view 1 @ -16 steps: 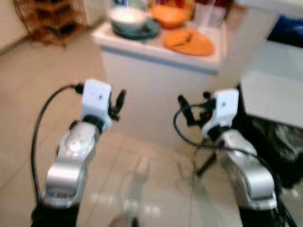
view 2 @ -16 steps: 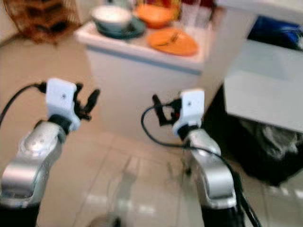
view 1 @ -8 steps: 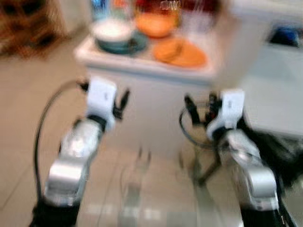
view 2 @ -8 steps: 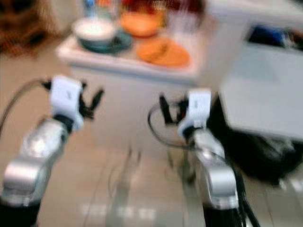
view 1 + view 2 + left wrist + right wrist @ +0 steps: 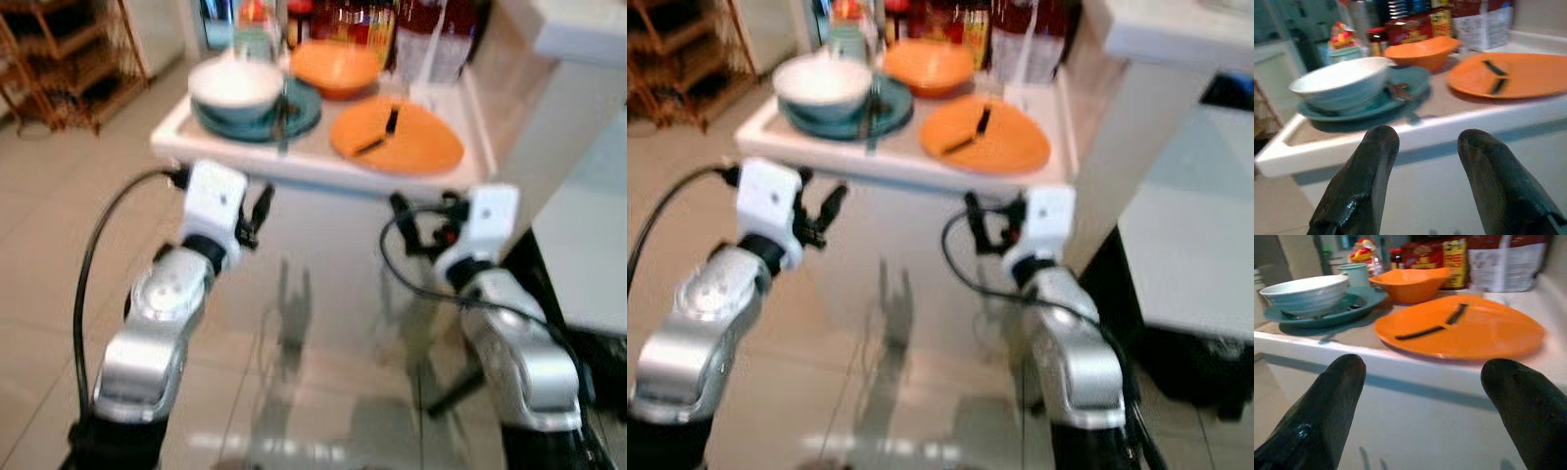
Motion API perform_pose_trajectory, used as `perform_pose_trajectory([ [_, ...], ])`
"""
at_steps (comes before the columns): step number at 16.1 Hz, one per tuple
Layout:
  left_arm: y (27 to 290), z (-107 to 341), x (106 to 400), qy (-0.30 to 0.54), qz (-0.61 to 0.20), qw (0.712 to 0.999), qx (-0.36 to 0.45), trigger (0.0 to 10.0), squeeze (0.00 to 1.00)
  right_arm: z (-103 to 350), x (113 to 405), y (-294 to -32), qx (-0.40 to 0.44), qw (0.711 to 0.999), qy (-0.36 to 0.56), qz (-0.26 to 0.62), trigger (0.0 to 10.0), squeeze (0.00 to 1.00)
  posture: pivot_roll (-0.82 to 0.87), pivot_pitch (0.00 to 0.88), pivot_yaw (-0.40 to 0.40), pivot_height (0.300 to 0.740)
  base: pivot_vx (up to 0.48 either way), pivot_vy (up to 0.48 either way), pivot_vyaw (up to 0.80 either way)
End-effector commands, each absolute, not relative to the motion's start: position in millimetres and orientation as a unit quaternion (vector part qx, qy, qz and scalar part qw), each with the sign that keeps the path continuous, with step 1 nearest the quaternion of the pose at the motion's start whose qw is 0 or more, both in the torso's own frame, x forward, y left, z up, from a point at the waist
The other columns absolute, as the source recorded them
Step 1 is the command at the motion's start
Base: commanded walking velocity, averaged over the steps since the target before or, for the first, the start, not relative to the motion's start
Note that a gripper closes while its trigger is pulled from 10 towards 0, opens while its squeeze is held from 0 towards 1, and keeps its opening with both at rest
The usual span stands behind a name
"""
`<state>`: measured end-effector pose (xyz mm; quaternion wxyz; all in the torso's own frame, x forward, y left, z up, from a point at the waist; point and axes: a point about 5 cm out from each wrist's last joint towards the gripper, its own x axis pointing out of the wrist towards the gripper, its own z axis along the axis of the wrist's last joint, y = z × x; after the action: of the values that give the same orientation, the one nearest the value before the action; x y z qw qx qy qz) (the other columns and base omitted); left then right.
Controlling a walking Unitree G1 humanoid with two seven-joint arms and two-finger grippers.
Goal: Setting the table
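A white counter (image 5: 294, 168) with a raised rim stands just ahead. On it a white bowl (image 5: 235, 83) sits on a teal plate (image 5: 306, 113) with a metal utensil (image 5: 282, 116) beside the bowl. Behind is an orange bowl (image 5: 335, 67). An orange plate (image 5: 397, 142) carries two dark sticks (image 5: 1430, 325). My left gripper (image 5: 252, 217) is raised in front of the counter edge, below the teal plate, open and holding nothing. My right gripper (image 5: 416, 223) hangs below the orange plate, open too, its fingers (image 5: 1337, 382) wide apart.
Jars, packets and a pale mug (image 5: 253, 37) line the back of the counter. A wooden rack (image 5: 69, 59) stands at the far left on the tiled floor. A white surface (image 5: 588, 255) with dark things under it lies close on the right.
The whole view has shifted: the counter now sits nearer and lower in the picture, its top more visible. Both arms keep the same raised pose in front of it.
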<state>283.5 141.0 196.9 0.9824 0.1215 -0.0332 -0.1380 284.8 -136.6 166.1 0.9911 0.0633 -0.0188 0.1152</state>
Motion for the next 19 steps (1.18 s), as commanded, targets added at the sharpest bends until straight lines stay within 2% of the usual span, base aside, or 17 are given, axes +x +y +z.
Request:
perform_pose_trajectory([
  [1,148,200,285,-0.036,-0.124,0.984,0.126,10.0,0.00,173,283,-128,0.075,0.988,-0.032,0.134,10.0,0.00,0.08,0.057,-0.055,0.740,0.428,0.000,0.00],
  [6,130,201,273,-0.056,-0.204,0.970,0.124,10.0,0.00,180,273,-142,0.131,0.986,-0.064,0.077,10.0,0.00,0.09,0.060,-0.038,0.740,0.076,0.000,0.00],
  [7,129,201,273,-0.064,-0.214,0.967,0.122,10.0,0.00,184,271,-147,0.139,0.986,-0.077,0.058,10.0,0.20,0.07,0.061,-0.031,0.740,0.000,0.000,0.00],
  [8,129,201,273,-0.064,-0.216,0.967,0.122,10.0,0.00,186,271,-149,0.142,0.985,-0.081,0.050,10.0,0.44,0.07,0.059,-0.030,0.740,0.000,0.000,0.00],
  [9,127,202,274,-0.066,-0.222,0.966,0.117,10.0,0.00,191,270,-154,0.147,0.985,-0.086,0.035,10.0,1.00,0.07,0.059,-0.029,0.740,0.000,0.000,0.00],
  [11,119,200,273,-0.063,-0.244,0.961,0.114,10.0,0.00,191,273,-170,0.126,0.990,-0.062,-0.024,10.0,1.00,0.07,0.060,-0.023,0.740,0.000,0.000,0.00],
  [12,115,199,270,-0.064,-0.266,0.955,0.115,10.0,0.00,190,282,-185,0.119,0.989,-0.042,-0.075,10.0,1.00,0.07,0.062,-0.026,0.740,0.000,0.000,0.00],
  [13,114,199,269,-0.063,-0.275,0.952,0.114,10.0,0.00,189,289,-190,0.119,0.989,-0.029,-0.088,10.0,1.00,0.07,0.059,-0.026,0.740,0.000,0.000,0.00],
  [18,110,199,269,-0.068,-0.283,0.949,0.118,10.0,0.00,180,325,-183,0.141,0.988,0.051,-0.041,10.0,1.00,0.07,0.050,-0.040,0.740,0.000,0.000,0.00],
  [19,111,199,269,-0.068,-0.283,0.949,0.120,10.0,0.00,181,331,-180,0.147,0.987,0.062,-0.028,10.0,0.52,0.08,0.047,-0.045,0.740,0.000,0.000,0.00],
])
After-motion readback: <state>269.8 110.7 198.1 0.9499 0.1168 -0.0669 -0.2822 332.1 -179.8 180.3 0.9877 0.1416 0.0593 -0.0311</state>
